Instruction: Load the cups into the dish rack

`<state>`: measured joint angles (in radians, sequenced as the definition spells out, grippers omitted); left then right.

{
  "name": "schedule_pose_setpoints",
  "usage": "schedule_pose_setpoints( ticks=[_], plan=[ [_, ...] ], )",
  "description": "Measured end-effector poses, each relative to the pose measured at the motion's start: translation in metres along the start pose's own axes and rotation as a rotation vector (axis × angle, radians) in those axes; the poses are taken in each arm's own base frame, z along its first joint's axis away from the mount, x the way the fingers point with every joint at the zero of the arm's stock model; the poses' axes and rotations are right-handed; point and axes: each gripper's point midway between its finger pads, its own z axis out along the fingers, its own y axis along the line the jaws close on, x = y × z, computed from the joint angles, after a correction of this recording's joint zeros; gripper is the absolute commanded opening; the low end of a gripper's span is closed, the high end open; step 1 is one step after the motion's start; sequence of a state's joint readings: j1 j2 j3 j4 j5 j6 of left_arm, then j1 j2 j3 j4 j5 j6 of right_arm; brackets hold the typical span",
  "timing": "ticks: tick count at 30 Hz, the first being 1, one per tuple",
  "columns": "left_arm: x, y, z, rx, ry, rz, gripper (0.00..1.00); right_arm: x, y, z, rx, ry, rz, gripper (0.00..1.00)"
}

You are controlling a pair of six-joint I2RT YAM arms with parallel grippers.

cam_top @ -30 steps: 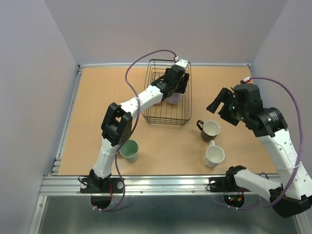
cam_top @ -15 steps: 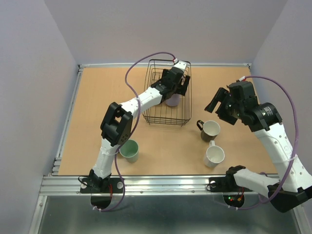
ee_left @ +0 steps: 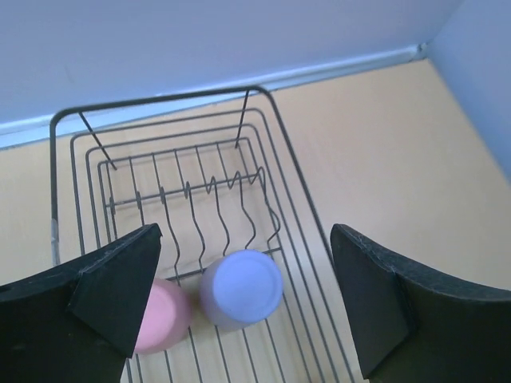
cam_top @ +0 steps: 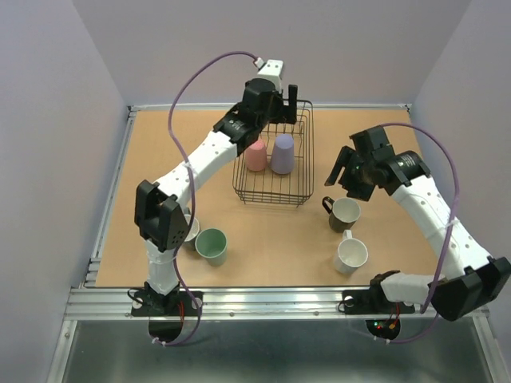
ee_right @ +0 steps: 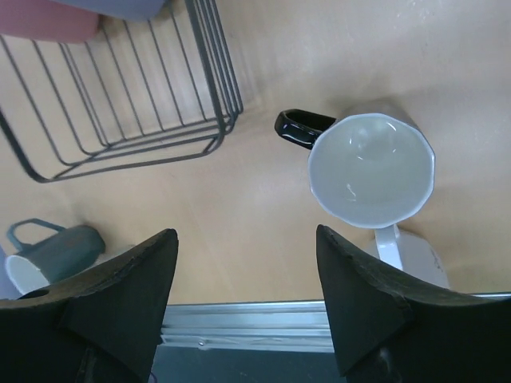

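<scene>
Nearest the arm bases, three cups wait on the bench [cam_top: 160, 159]. There's a pale green cup [cam_top: 211, 245], a grey-blue mug [ee_right: 60, 246] upright beside it, and a white mug [cam_top: 351, 254] upright over on the right.

Just beyond the white one stands the dark brown mug [ee_right: 371, 169], upright, cream inside, with its glossy handle pointing toward the rack. The right hand [ee_right: 246, 235] hovers above it, fingers spread wide and empty. That looks like the pick in hand.

The mug sits off to one side of the gap, so the hand wants to slide across first. Then it should drop one finger inside the rim and one outside, well clear of the handle. The glaze looks slick, so a firm pinch will help.

Further back is the dish rack [cam_top: 271, 195], thin black wire. A pink cup [cam_top: 255, 155] and a lavender cup [cam_top: 282, 153] sit in it side by side, bottoms up. The left hand [ee_left: 243, 235] hangs over its far end, wide open and carrying nothing.
</scene>
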<state>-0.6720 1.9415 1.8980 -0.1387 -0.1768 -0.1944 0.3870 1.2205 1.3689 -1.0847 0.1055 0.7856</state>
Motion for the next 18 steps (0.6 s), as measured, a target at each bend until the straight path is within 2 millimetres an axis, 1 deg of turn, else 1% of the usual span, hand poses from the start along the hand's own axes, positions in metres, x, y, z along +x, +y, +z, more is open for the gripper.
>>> schedule_pose_setpoints(
  ticks=[2,4,6,8,10,12,16,18],
  plan=[
    [-0.021,0.001,-0.017,0.022,-0.036,-0.037,0.99,0.011,-0.005,0.015,0.031,0.054,-0.014,0.73],
    [-0.041,0.003,-0.039,0.045,-0.073,-0.073,0.99,0.022,-0.012,0.03,0.067,0.105,-0.033,0.7],
    [-0.05,0.008,-0.053,0.055,-0.091,-0.092,0.99,0.031,-0.019,0.041,0.093,0.141,-0.05,0.65],
    [-0.052,0.014,-0.069,0.054,-0.093,-0.109,0.99,0.04,-0.026,0.049,0.113,0.171,-0.066,0.64],
    [-0.053,0.018,-0.078,0.055,-0.097,-0.117,0.99,0.05,-0.034,0.058,0.134,0.205,-0.082,0.61],
    [-0.051,0.019,-0.082,0.057,-0.092,-0.121,0.99,0.06,-0.043,0.067,0.154,0.23,-0.094,0.57],
    [-0.047,0.021,-0.084,0.049,-0.073,-0.124,0.99,0.078,-0.061,0.08,0.198,0.274,-0.109,0.5],
    [-0.046,0.022,-0.085,0.047,-0.066,-0.127,0.99,0.082,-0.064,0.085,0.201,0.277,-0.111,0.49]
  ],
)
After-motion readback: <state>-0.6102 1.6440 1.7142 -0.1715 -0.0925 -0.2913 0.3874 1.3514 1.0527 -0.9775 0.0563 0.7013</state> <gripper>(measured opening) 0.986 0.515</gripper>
